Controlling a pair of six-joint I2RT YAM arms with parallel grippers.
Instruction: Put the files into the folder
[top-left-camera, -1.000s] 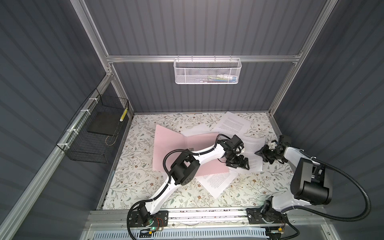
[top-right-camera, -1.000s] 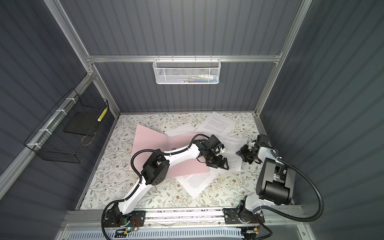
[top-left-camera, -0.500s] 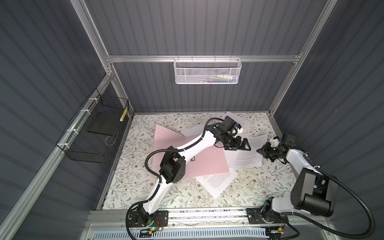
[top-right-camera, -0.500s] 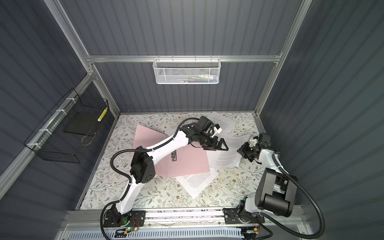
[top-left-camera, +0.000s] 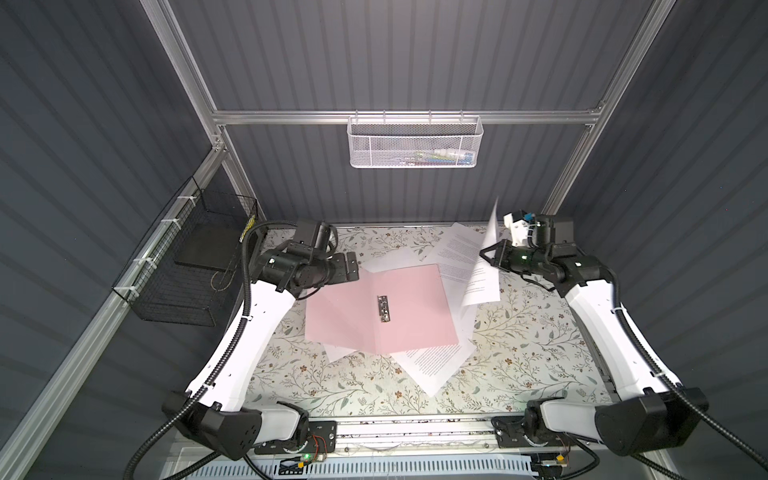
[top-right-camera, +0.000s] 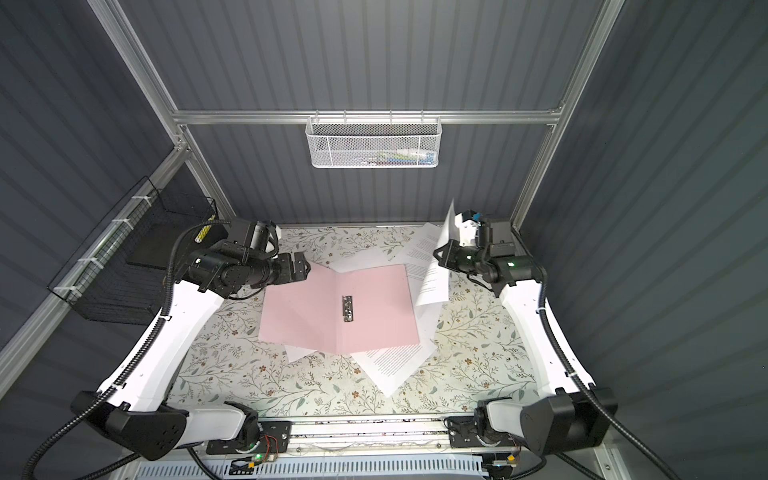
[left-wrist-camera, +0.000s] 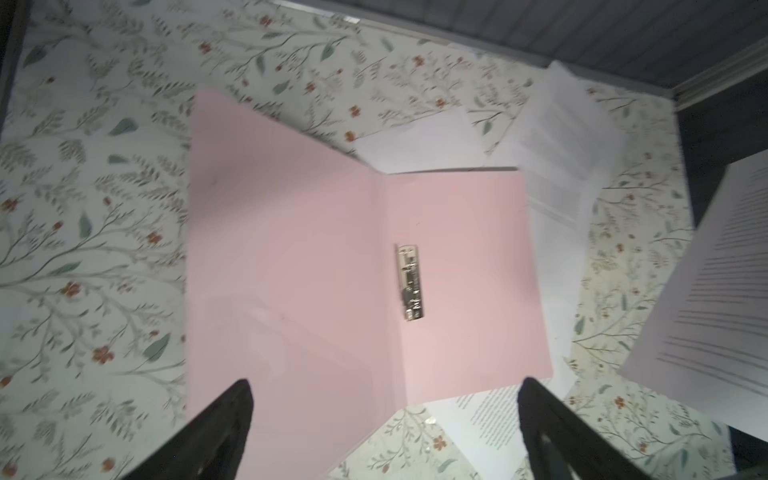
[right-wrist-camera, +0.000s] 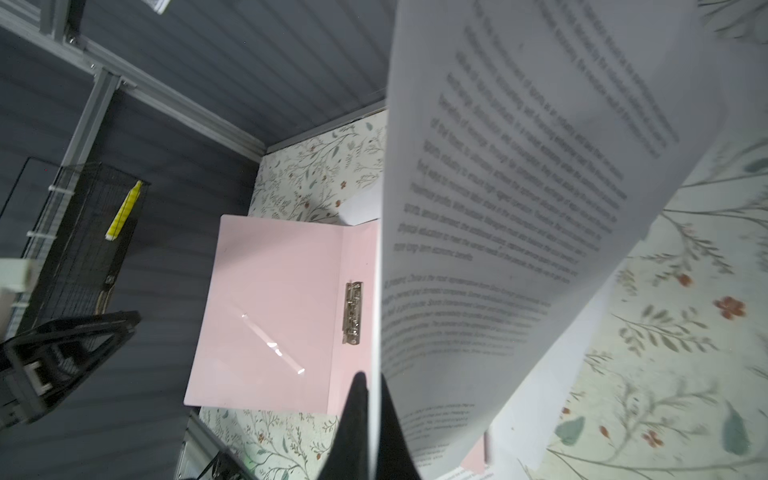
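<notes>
The right arm is bent up over the far right of the tabletop (top-left-camera: 353, 390), with the wrist turned inward. The right tool (top-left-camera: 487, 254) is pinched on one printed sheet (top-left-camera: 482, 282), which is held lifted and curved just beside the open folder (top-left-camera: 340, 316). The folder is laid flat in the middle, with other files (top-left-camera: 432, 365) partly under it. The left arm is raised at the far left; the left tool (top-left-camera: 351, 268) is spread wide and empty.
</notes>
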